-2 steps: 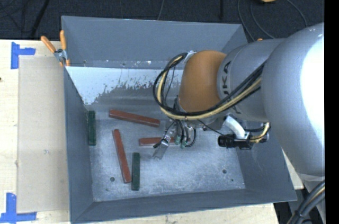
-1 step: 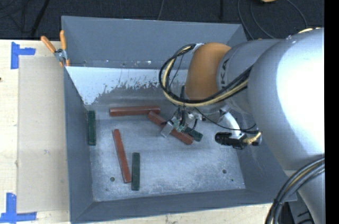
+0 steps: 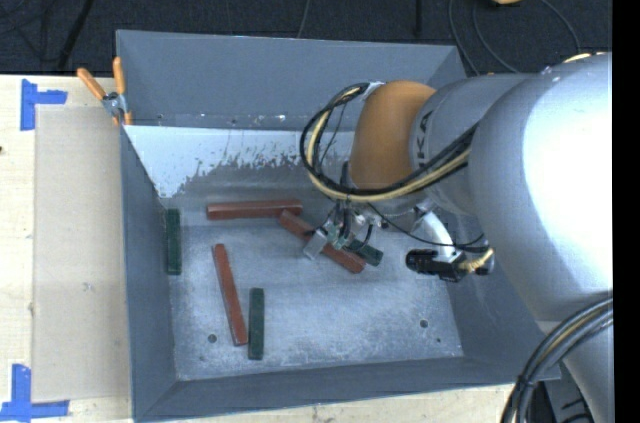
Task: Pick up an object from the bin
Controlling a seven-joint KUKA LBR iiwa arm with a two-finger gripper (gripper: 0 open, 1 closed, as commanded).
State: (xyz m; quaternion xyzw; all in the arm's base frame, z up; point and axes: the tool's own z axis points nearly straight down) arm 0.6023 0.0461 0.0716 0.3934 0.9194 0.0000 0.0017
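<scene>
**Grey metal bin [image 3: 145, 311], viewed from above.** The arm [image 3: 540, 181] enters from the right of the view; its wrist carries an orange cover [image 3: 392, 136] ringed by black and yellow cables [image 3: 318, 149].

The pincer [image 3: 342, 249] is low at the bin floor, directly over a short reddish-brown stick [image 3: 296, 225] that lies on a slant. One end of this stick juts out up and to the left of the pincer; the other end shows just below and to its right; the middle is hidden beneath the pincer. Whether the pincer is released or clenched cannot be told from this angle; nor can it be told whether it touches the stick.

Another reddish-brown stick [image 3: 255, 209] lies flat up and to the left of the pincer, level across the view; its nearer end is close to the upper end of the slanted stick, and whether the two touch cannot be told. A third reddish-brown stick [image 3: 229, 294] lies well to the left of the pincer and below it, running nearly straight down the view; a dark green stick [image 3: 256, 323] lies just beside its lower end, on the side toward the pincer. A second dark green stick [image 3: 173, 241] lies farthest to the left of the pincer, along the foot of the bin's left wall.
</scene>
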